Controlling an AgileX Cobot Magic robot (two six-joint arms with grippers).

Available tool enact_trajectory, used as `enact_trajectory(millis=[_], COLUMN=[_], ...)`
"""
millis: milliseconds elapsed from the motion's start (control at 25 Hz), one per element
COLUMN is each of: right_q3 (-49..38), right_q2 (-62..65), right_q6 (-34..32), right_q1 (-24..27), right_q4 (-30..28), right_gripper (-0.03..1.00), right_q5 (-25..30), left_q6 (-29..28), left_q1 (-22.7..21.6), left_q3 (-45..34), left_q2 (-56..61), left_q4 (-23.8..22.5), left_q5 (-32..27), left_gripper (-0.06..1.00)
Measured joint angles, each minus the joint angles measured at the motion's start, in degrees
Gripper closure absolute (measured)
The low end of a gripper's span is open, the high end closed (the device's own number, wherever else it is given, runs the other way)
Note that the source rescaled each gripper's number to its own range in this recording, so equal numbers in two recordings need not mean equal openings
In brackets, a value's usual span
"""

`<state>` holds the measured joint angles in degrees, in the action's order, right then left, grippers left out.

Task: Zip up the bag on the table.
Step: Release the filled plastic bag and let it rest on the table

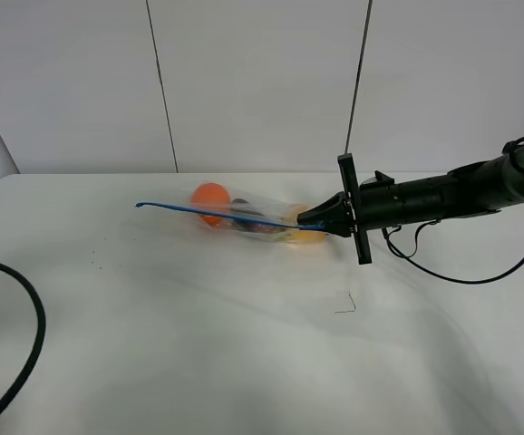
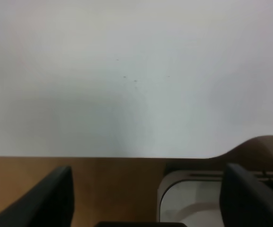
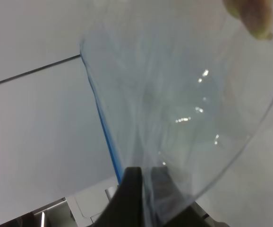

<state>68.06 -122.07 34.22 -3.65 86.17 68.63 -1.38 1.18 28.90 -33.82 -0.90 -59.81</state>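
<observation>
The bag (image 1: 253, 217) lies at the back middle of the white table (image 1: 198, 344). It is clear plastic with a blue zip strip (image 1: 208, 214) and orange, dark and yellow produce inside. My right gripper (image 1: 305, 218) reaches in from the right and is shut on the right end of the zip strip. In the right wrist view the clear bag (image 3: 183, 104) and its blue strip (image 3: 103, 127) run away from the closed fingers (image 3: 132, 189). My left gripper (image 2: 146, 198) is open and empty over the table's edge (image 2: 103, 156), out of the high view.
A black cable (image 1: 26, 344) hangs over the table's left front. A small thin black mark (image 1: 348, 304) lies right of the middle. A black cable (image 1: 461, 272) hangs under my right arm. Wood floor and a white object (image 2: 193, 198) show past the table's edge.
</observation>
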Motion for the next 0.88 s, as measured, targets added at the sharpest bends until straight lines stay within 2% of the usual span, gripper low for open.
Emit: enact_trajectory(millis=[880], right_q3=[0.0], right_q2=[0.0], right_q6=[0.0], right_q1=[0.0], right_q4=[-0.1], right_gripper=[0.97], right_q5=[0.0], left_q6=[0.9], left_q1=[0.0], left_q3=[-0.1], left_q2=[26.1], left_q4=[-0.4], left_q5=[-0.6], left_gripper=[-0.05])
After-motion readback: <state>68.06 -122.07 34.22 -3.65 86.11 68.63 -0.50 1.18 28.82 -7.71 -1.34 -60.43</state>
